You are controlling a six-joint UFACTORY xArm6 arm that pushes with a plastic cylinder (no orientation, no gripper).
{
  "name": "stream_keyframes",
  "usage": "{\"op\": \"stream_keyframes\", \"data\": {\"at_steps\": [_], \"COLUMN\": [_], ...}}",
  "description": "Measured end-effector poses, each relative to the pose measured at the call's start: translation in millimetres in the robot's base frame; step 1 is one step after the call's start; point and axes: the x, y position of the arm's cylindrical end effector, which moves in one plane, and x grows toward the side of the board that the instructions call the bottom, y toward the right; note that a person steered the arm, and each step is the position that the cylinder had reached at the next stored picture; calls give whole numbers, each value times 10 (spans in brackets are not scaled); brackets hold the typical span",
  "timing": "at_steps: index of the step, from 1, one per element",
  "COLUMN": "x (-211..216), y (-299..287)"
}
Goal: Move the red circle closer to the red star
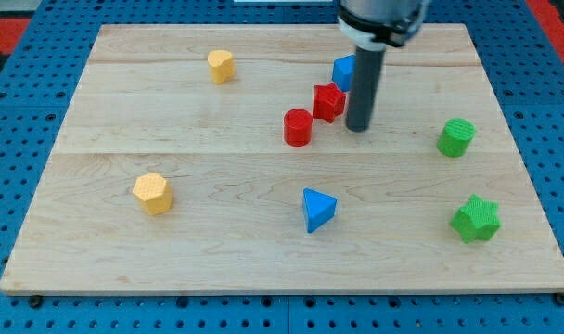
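— Red circle: where does it lie on the bench?

— Just left of centre, beside the red star, which sits up and to its right, nearly touching.

— And my tip?

— Right of both, level with the circle, close beside the star. It is a bare rod; no hand shows. A blue block sits behind the rod, farther back.

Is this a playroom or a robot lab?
Probably a robot lab. A wooden board sits on a blue pegboard bench. A dark rod ends in my tip, just right of the red star, with small blocks like the red circle scattered about.
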Motion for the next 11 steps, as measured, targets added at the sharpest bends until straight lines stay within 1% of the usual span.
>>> {"op": "stream_keyframes", "data": {"at_steps": [1,2,3,4,5,6,7,9,10,11], "x": [28,182,215,276,290,168,144,-223,294,911], "y": [345,-194,-764,-880,-1113,-1098,-745,-558,-458,-331]}}
